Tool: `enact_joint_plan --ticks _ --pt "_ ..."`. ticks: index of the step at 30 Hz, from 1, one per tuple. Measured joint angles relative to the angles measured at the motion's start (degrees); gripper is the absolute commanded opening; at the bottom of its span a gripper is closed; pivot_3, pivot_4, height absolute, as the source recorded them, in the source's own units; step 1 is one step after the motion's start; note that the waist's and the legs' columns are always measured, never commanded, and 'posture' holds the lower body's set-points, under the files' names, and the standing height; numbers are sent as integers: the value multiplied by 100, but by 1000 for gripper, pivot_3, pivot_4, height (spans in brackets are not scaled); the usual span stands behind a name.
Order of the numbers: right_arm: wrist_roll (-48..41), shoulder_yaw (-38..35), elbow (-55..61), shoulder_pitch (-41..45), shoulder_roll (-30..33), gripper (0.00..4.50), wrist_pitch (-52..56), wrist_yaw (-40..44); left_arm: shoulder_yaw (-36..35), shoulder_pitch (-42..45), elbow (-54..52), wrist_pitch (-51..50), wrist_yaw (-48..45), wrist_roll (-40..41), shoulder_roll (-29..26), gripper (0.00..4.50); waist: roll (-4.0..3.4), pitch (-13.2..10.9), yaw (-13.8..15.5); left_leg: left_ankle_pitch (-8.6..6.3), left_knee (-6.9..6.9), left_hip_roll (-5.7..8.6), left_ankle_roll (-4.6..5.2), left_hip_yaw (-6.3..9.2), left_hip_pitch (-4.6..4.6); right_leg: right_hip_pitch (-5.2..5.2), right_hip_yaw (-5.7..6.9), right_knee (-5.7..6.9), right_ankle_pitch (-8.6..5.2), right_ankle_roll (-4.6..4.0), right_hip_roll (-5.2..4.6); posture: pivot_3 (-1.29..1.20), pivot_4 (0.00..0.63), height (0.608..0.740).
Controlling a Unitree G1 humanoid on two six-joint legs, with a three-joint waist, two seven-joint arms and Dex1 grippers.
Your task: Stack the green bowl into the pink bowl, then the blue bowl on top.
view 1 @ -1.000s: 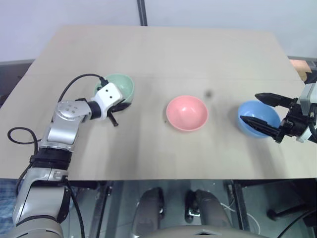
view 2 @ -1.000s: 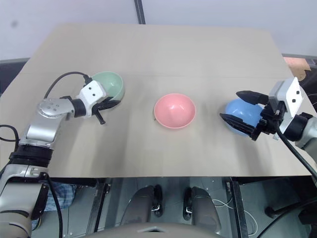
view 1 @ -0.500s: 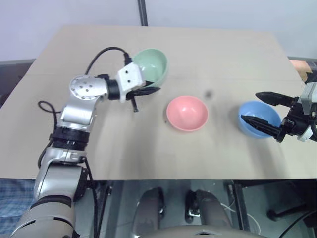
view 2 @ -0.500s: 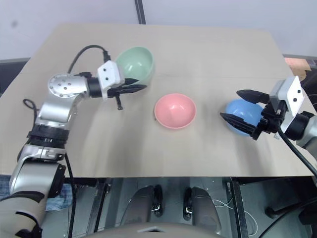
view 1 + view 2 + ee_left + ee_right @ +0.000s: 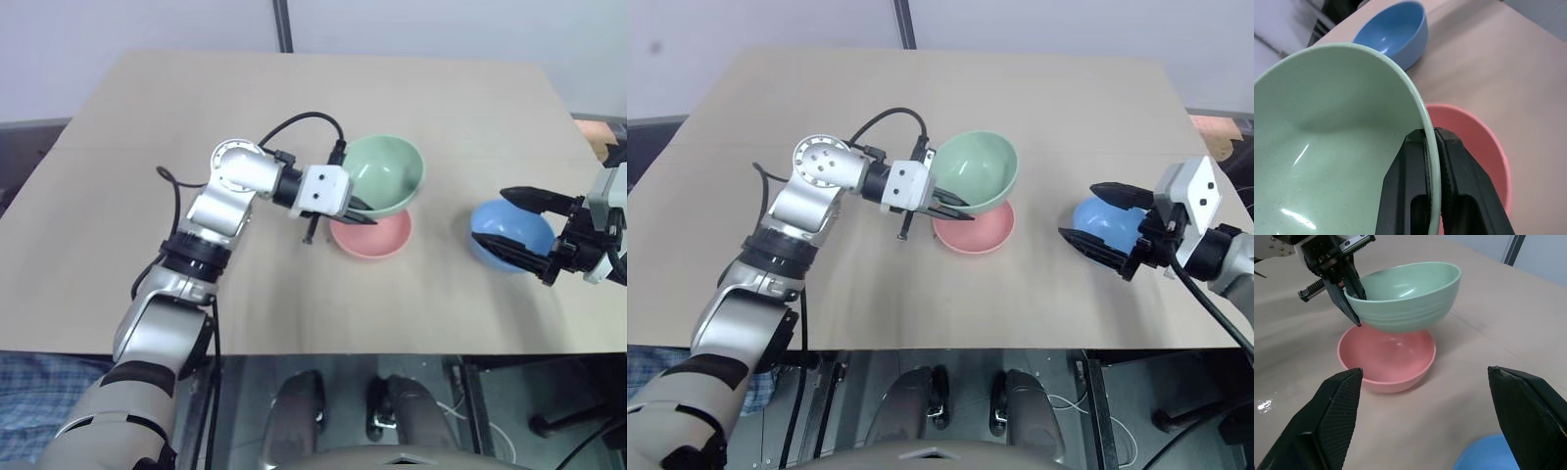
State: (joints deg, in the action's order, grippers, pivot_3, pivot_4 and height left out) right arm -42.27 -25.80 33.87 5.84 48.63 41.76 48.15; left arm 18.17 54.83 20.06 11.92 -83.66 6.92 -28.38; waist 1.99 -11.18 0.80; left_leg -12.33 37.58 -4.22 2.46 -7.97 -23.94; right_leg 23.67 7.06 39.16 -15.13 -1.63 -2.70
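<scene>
Green bowl, a small pale mint plastic one, hangs tilted just above the salmon-pink plastic bowl, its rim pinched between the left gripper fingers. Well off to that hand's far side, the right gripper hovers spread wide well above the sky-blue plastic bowl on the tan table.
</scene>
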Motion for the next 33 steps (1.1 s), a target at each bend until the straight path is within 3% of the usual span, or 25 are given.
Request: enact_joint_plan --ticks 7,8,14,20,25,33 --pt "-87 -28 129 -133 20 4471 0 -125 34 27 160 137 -474 76 91 31 -1 1 -4 0 4 -2 0 1 0 0 0 2 0 0 2 0 150 740" --pt "-94 -51 133 -169 30 4471 0 -142 34 27 163 140 -537 100 96 860 -1 1 -2 0 5 -2 0 1 0 0 0 2 0 0 2 0 150 740" --pt "-110 -73 139 -212 37 4471 -6 -218 22 27 203 266 -615 123 114 3510 -2 1 -1 0 9 -2 0 3 0 -1 0 6 0 0 2 0 150 740" --pt "-124 -72 138 -201 42 4471 -64 -233 -151 54 294 153 -391 227 173 3510 -2 1 -3 0 11 -3 0 4 0 -1 0 8 0 0 2 0 150 740" --pt "-131 -62 131 -199 60 4471 -77 -231 -715 67 266 -652 199 551 131 3510 -2 1 -13 0 12 -4 0 4 0 -1 -2 12 0 0 2 0 150 740" --pt "21 114 91 -239 82 4471 -76 -344 -1587 -1107 -800 -2291 522 1353 -888 3510 -4 2 -58 0 22 -7 0 4 5 0 -5 29 -1 0 -2 0 150 740"
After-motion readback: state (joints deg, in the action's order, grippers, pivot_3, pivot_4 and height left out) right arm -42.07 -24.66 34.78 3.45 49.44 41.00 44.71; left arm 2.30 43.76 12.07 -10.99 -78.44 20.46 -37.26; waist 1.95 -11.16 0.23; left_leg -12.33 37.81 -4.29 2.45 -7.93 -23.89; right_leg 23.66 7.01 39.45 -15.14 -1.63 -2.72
